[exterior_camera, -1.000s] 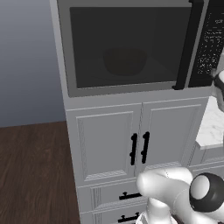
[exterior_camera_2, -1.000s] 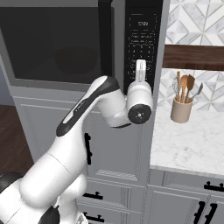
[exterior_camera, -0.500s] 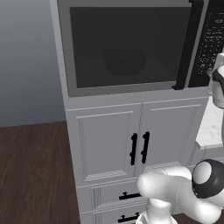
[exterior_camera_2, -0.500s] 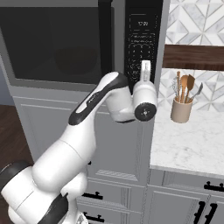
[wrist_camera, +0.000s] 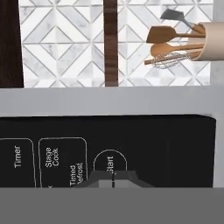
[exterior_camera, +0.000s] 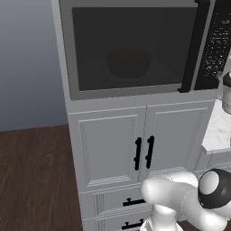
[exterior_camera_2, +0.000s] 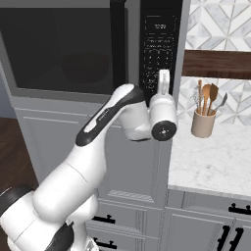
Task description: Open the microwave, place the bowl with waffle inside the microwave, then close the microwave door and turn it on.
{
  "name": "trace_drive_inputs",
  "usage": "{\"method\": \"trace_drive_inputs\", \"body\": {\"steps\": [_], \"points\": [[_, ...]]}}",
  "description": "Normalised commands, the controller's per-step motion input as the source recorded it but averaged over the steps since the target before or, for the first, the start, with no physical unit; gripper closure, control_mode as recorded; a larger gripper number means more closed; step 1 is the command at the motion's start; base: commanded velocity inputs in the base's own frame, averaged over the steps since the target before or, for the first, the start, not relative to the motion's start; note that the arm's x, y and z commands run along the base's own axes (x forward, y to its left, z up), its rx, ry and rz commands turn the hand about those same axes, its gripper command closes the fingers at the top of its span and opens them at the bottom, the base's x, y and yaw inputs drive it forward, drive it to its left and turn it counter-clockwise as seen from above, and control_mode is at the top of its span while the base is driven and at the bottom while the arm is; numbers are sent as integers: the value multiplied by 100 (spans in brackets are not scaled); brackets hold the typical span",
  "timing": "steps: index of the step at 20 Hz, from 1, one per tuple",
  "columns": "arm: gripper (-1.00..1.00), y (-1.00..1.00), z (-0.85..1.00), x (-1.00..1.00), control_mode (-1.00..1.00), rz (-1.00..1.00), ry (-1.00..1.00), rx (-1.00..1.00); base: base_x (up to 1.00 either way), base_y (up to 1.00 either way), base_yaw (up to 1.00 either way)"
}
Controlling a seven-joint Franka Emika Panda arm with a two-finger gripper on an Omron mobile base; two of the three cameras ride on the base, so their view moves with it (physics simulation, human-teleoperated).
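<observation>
The grey microwave [exterior_camera: 67,54] stands built in above grey cabinets, and the microwave door [exterior_camera_2: 63,49] is closed, its black bar handle [exterior_camera_2: 117,44] upright. Behind the dark glass the bowl [exterior_camera: 128,63] shows faintly inside; the waffle cannot be made out. My gripper [exterior_camera_2: 163,81] points at the black keypad strip [exterior_camera_2: 159,49], low on it. In the hand view the gripper [wrist_camera: 113,180] is shut with nothing in it, its tips together right at the round Start button [wrist_camera: 109,164].
A marble counter [exterior_camera_2: 215,162] lies to the right, with a beige utensil holder [exterior_camera_2: 202,122] of wooden spoons on it. Grey cabinet doors [exterior_camera: 113,149] with short black handles sit below the microwave. A patterned tile wall and a dark wood shelf [exterior_camera_2: 215,63] are behind the counter.
The hand has edged slightly right and closer to the keypad's lower part. The microwave door stays closed and the bowl has not moved.
</observation>
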Motion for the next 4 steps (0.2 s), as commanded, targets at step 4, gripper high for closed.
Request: {"method": "trace_drive_inputs", "body": {"steps": [4], "points": [[100,-19,15,-100,-100,0,-5,0,0,0,0]]}}
